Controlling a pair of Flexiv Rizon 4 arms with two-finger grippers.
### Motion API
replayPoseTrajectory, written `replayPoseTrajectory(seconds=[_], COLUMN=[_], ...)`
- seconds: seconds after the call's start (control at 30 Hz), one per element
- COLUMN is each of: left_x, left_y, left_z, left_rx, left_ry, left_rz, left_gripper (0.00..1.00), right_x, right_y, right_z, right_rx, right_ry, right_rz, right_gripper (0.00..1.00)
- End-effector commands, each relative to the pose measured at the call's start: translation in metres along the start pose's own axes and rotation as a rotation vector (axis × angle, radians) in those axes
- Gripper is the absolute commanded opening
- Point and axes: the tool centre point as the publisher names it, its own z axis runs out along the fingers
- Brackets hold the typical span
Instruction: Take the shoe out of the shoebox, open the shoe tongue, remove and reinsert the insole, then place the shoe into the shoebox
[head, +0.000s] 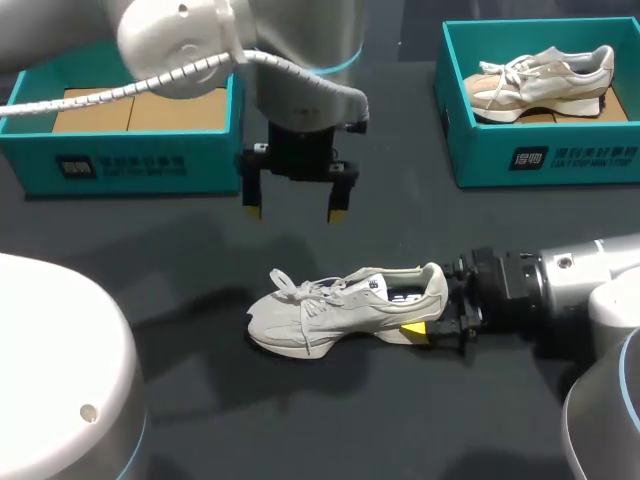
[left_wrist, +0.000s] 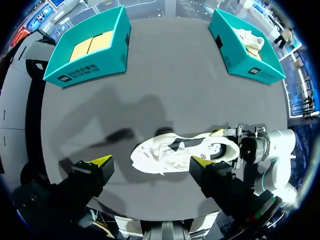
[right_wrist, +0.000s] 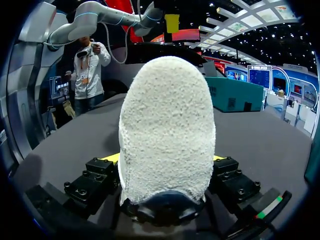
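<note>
Grey shoe (head: 345, 310) upright on dark table (head: 180, 260), toe left, right gripper (head: 432, 312) clamped on its heel, left gripper (head: 294, 213) hanging above with fingers apart, teal shoebox (head: 130, 160) far left, second shoebox (head: 560, 160) far right holding another shoe (head: 540, 80)

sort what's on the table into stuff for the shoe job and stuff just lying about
In the job: grey shoe, heel in the right gripper; left gripper, open above it; empty shoebox.
Lying about: second shoebox; other shoe inside it.

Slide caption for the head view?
Right end effector grips grey shoe at heel; left end effector hovers open above.
</note>
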Motion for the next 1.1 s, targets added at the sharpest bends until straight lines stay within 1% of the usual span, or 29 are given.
replayPoseTrajectory(seconds=[0.03,0.47,0.57,0.63,0.87,1.0,1.1], left_x=[0.012,0.012,0.025,0.033,0.059,0.075,0.087], left_y=[-0.002,-0.002,0.007,0.014,0.031,0.036,0.037], left_z=[0.002,0.002,0.01,0.014,0.02,0.031,0.041], left_rx=[0.001,0.001,-0.047,-0.044,-0.072,-0.075,-0.076], left_ry=[0.027,0.027,0.006,-0.01,-0.041,-0.074,-0.102], left_rz=[-0.02,-0.02,-0.04,-0.034,-0.048,-0.063,-0.074], left_gripper=[1.0,1.0,1.0,1.0,1.0,1.0,1.0], right_x=[0.0,0.0,0.0,0.0,0.0,0.0,0.0], right_y=[0.0,0.0,0.0,0.0,0.0,0.0,0.0], right_z=[0.001,0.001,0.001,0.001,0.001,0.001,0.001], right_rx=[0.004,0.004,0.004,0.004,0.004,0.004,0.004], right_ry=[0.001,0.001,0.001,0.001,0.001,0.001,0.001], right_rz=[0.0,0.0,0.0,0.0,0.0,0.0,0.0], right_gripper=[0.0,0.0,0.0,0.0,0.0,0.0,0.0])
